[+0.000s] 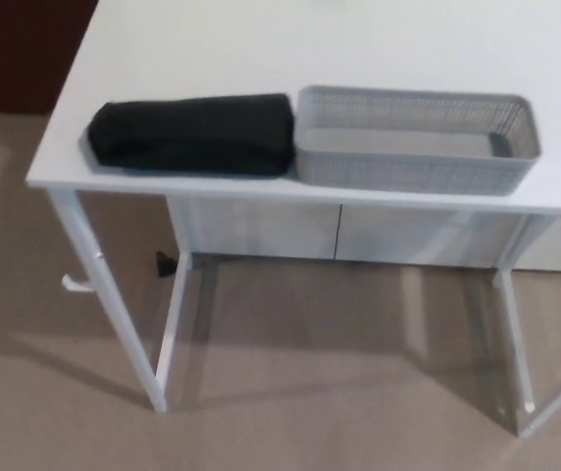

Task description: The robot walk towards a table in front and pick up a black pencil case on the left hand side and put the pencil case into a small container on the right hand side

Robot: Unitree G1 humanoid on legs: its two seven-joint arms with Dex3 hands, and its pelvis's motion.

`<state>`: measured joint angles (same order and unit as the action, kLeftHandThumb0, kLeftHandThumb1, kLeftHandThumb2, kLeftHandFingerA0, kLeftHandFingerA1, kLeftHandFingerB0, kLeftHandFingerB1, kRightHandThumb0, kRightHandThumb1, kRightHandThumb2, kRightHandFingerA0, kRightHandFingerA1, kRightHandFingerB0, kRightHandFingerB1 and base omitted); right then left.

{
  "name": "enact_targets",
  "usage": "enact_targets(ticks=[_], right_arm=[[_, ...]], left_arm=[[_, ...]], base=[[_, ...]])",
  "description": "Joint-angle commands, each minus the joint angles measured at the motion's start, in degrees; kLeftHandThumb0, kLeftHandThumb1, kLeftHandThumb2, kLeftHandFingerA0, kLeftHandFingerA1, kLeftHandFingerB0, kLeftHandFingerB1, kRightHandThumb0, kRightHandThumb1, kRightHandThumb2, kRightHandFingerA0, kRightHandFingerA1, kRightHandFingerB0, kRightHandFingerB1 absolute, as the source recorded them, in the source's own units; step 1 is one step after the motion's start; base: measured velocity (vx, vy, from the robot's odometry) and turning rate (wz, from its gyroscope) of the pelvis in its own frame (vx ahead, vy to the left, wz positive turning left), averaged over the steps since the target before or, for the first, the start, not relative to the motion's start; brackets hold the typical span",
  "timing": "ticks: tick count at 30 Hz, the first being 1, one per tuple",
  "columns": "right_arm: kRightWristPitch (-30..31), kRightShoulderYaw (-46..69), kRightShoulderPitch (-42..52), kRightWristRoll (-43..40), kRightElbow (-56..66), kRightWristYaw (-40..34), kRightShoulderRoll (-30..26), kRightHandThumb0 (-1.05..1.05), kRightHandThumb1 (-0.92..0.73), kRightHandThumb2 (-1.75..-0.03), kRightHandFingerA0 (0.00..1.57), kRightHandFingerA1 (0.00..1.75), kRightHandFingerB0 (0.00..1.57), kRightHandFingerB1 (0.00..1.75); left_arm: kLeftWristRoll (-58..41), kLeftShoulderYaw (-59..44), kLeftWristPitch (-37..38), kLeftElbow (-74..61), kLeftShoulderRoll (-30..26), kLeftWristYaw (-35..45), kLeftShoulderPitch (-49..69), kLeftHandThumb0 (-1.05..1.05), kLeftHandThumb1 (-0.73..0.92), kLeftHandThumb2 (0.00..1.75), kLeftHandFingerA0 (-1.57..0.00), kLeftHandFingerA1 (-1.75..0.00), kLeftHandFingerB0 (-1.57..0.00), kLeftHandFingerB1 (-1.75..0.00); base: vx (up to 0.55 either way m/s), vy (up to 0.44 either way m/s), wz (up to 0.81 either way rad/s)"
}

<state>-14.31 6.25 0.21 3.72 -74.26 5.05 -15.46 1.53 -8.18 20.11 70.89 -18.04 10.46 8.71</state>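
Case: soft black fabric pencil case [194, 134], touching grey mesh basket [418, 175].
Hands: out of view, state unknown.
Approach: stop close, centred on case.

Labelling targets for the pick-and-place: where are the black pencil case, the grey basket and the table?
black pencil case [194, 134], head view, middle of its top.
grey basket [413, 173], head view, near mesh wall.
white table [261, 49], head view, bare top behind the case.

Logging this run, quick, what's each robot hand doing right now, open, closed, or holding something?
Left hand: not in view.
Right hand: not in view.
The black pencil case lies on the table, held by neither hand.
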Motion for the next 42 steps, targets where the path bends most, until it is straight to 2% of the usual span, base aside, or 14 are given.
enact_targets(ticks=[1,7,8,11,12,14,15,16,27,28,32,36,37,42], right_arm=[[0.4,0.2,0.1,0.0,-0.1,-0.1,-0.6,-0.36,-0.64,-0.6,0.52,0.42,0.32,0.33],[0.6,0.1,-0.6,0.1,-0.2,0.2,-0.7,-0.37,-0.64,-0.6,0.54,0.44,0.32,0.33],[0.6,0.1,-0.8,0.2,-0.2,0.1,-0.7,-0.37,-0.64,-0.6,0.55,0.44,0.33,0.33],[0.8,-0.1,-1.0,0.3,0.0,-0.1,-0.7,-0.38,-0.63,-0.59,0.55,0.45,0.34,0.34],[0.7,-0.2,-1.0,0.4,0.1,-0.2,-0.8,-0.46,-0.5,-0.78,0.5,0.55,0.28,0.45],[0.5,-0.5,-0.9,0.7,0.3,-0.2,-0.9,-0.46,-0.5,-0.78,0.5,0.56,0.28,0.45],[0.1,-0.6,-0.7,0.7,0.5,0.2,-1.0,-0.46,-0.5,-0.79,0.5,0.57,0.27,0.45],[0.0,-0.7,-0.7,0.7,0.6,0.3,-1.0,-0.46,-0.5,-0.79,0.49,0.57,0.27,0.45],[-1.2,-1.3,-0.2,0.9,1.8,0.5,-1.1,-0.46,-0.49,-0.79,0.5,0.58,0.27,0.46],[-1.3,-1.3,-0.1,0.9,1.8,0.5,-1.1,-0.45,-0.49,-0.79,0.5,0.58,0.27,0.46],[-1.1,-1.6,-0.3,0.9,2.0,0.3,-1.0,-0.38,-0.63,-0.6,0.58,0.5,0.35,0.36],[-1.4,-1.4,-0.3,0.7,1.9,0.5,-1.0,-0.38,-0.63,-0.59,0.58,0.5,0.35,0.36],[-1.4,-1.6,-0.3,0.8,1.9,0.5,-1.1,-0.44,-0.49,-0.79,0.51,0.59,0.28,0.46],[-1.4,-1.9,-0.3,1.0,1.9,0.4,-1.1,-0.45,-0.5,-0.79,0.51,0.58,0.28,0.46]], left_arm=[[0.3,0.2,0.6,0.4,-0.6,-0.4,0.0,-0.32,0.52,0.56,-0.38,-0.4,-0.2,-0.29],[-0.2,0.2,0.5,-0.1,-0.5,0.0,-0.1,-0.31,0.52,0.56,-0.38,-0.4,-0.2,-0.29],[-0.3,0.1,0.4,0.1,-0.5,-0.1,-0.3,-0.24,0.37,0.86,-0.31,-0.59,-0.08,-0.47],[-0.3,0.0,0.4,0.1,-0.5,0.0,-0.4,-0.25,0.37,0.86,-0.31,-0.59,-0.06,-0.45],[-0.2,0.1,0.5,0.0,-0.5,-0.1,-0.4,-0.24,0.37,0.86,-0.3,-0.59,-0.07,-0.46],[0.0,0.3,0.4,-0.1,-0.5,-0.6,-0.3,-0.24,0.37,0.86,-0.3,-0.59,-0.08,-0.47],[0.3,0.5,0.5,-0.1,-0.6,-0.4,-0.3,-0.31,0.53,0.56,-0.38,-0.42,-0.2,-0.29],[0.3,0.6,0.4,-0.1,-0.6,-0.4,-0.4,-0.32,0.52,0.56,-0.38,-0.41,-0.2,-0.28],[0.5,1.0,0.7,0.1,-0.8,-0.4,-0.6,-0.32,0.53,0.56,-0.37,-0.42,-0.2,-0.28],[0.1,0.8,0.8,-0.1,-0.7,-0.1,-0.5,-0.25,0.36,0.86,-0.3,-0.59,-0.06,-0.46],[0.3,0.7,0.7,-0.3,-0.5,-0.7,-0.3,-0.23,0.37,0.86,-0.31,-0.59,-0.07,-0.46],[-0.3,0.2,0.4,0.2,-0.2,-0.1,-0.5,-0.23,0.37,0.85,-0.3,-0.59,-0.06,-0.46],[-0.1,0.3,0.0,0.3,-0.1,-0.5,-0.7,-0.23,0.37,0.85,-0.31,-0.59,-0.06,-0.45],[0.5,0.7,1.2,0.3,-0.5,-0.7,-0.4,-0.24,0.36,0.86,-0.3,-0.59,-0.08,-0.47]], base=[[0.1,-0.467,-0.33],[0.18,-0.229,0.13],[0.23,-0.024,-0.02],[0.24,0.083,-0.15],[0.25,0.165,-0.25],[0.29,0.245,-0.23],[0.37,0.279,-0.03],[0.29,0.451,-0.46],[0.19,0.112,0.01],[0.16,-0.02,0.05],[0.18,-0.077,-0.03],[0.18,-0.09,0.1],[0.16,-0.068,0.03],[0.04,0.014,-0.12]])
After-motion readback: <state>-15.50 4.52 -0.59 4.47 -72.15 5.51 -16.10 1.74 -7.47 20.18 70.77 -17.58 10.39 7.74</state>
